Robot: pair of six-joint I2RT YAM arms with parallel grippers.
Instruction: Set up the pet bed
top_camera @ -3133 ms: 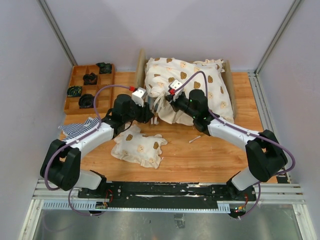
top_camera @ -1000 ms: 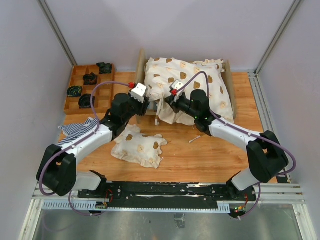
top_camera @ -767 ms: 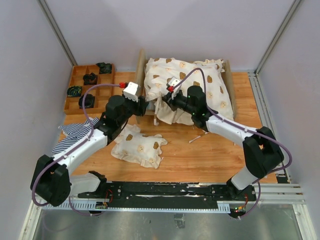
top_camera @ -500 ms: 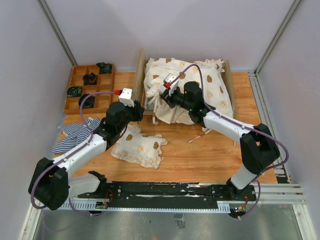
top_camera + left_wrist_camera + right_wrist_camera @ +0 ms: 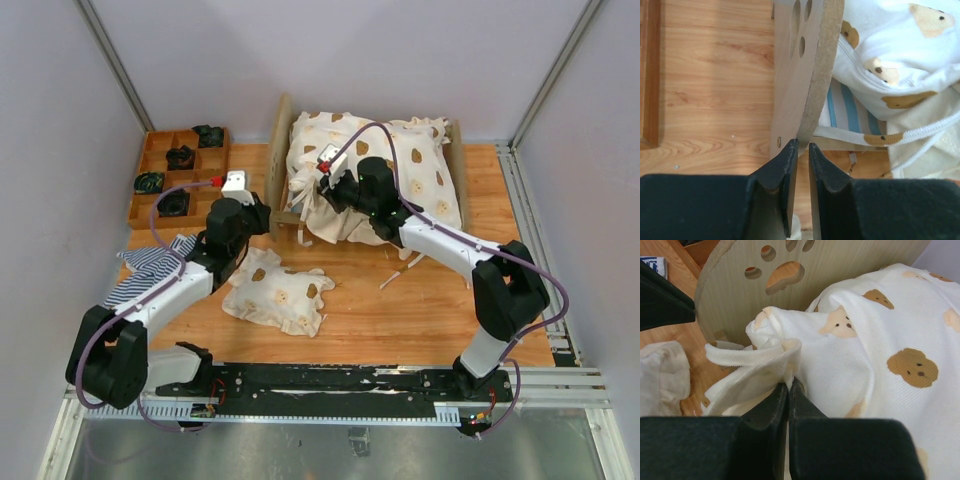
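The pet bed (image 5: 279, 165) is sitting at the far middle of the table, its headboard (image 5: 792, 90) end turned toward the brown compartment tray (image 5: 150, 150) and its frame still buried under the bear-print quilt (image 5: 430, 165). In the left wrist view only a sliver of the striped mattress (image 5: 842, 107) is showing beneath the cloth.

Over the last few seconds the work has been splitting in two. The right arm has been reaching farther across the bed, dragging the bunched quilt corner toward the headboard. The left arm has been moving away from the cloth and swinging out to the headboard's outer side. The left gripper (image 5: 801, 146) has been narrowing in the last second and is now beside the headboard's plywood rim, though whether it has any hold there, and how firm, cannot be judged.

One arm is beside the frame while the other holds the quilt; whether the first is there to brace the frame or not cannot be told. The quilt is still heaped rather than spread flat — the setting-up is probably only partly done.

The left arm is stretching forward low over the table, past the bear-print pillow (image 5: 280, 290), with its wrist level with the headboard's near end. The right arm is extending diagonally across the bed. The right gripper (image 5: 788, 385) is fully closed on a fold of the quilt's ruffled edge, just in front of the paw-print cutout (image 5: 782, 272).
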